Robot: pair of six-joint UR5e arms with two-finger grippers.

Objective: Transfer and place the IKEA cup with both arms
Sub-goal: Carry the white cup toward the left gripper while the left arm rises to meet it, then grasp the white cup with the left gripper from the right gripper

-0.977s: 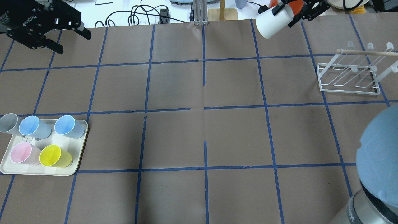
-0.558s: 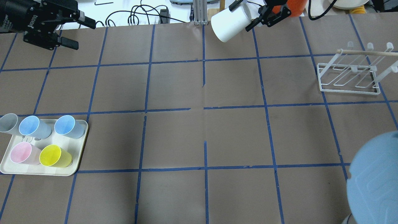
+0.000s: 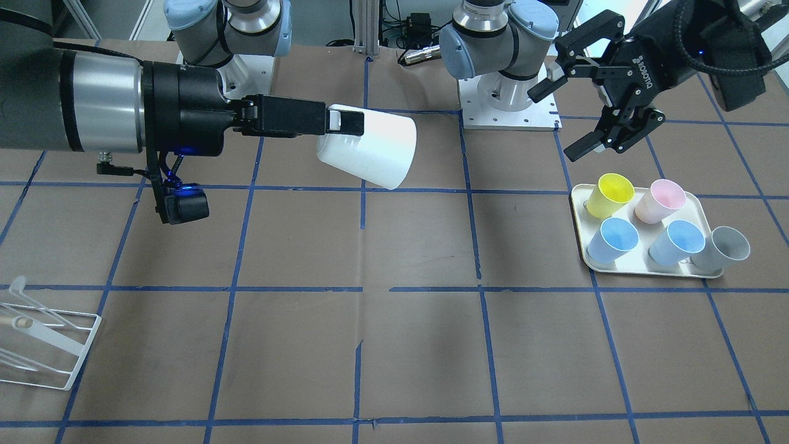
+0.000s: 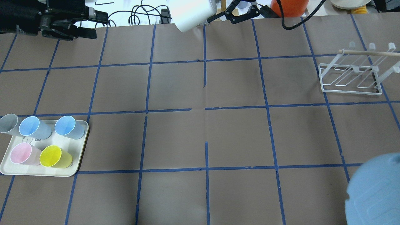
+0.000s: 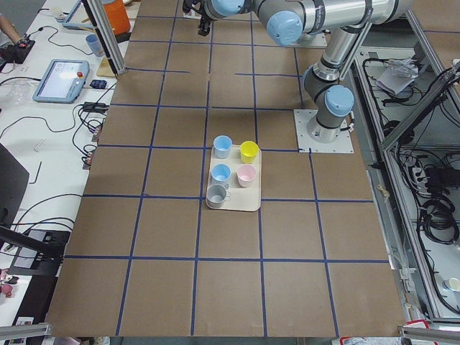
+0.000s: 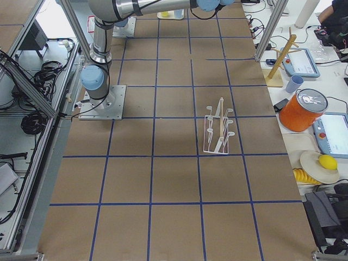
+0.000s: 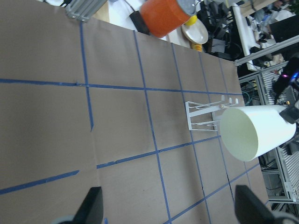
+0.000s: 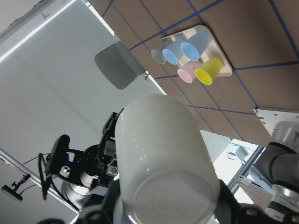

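Note:
The white IKEA cup (image 3: pixel 370 151) hangs on its side above the table, held at its base, with its mouth towards my left arm. My right gripper (image 3: pixel 345 126) is shut on it. The cup also shows at the far edge of the overhead view (image 4: pixel 192 12) and fills the right wrist view (image 8: pixel 163 149). My left gripper (image 3: pixel 551 123) is open and empty, raised above the tray, its fingers pointing at the cup with a gap between them. In the left wrist view the cup's open mouth (image 7: pixel 254 135) lies up and to the right of my open fingers (image 7: pixel 91 205).
A cream tray (image 4: pixel 47 173) at the near left holds two blue cups, a pink cup (image 4: pixel 20 154) and a yellow cup (image 4: pixel 54 156). A grey cup (image 4: pixel 7 123) leans at its edge. A white wire rack (image 4: pixel 350 78) stands at the right.
My right gripper has carried the white cup leftwards along the far edge, past the table's centre line. My left gripper has moved right, turning its open fingers towards the cup.

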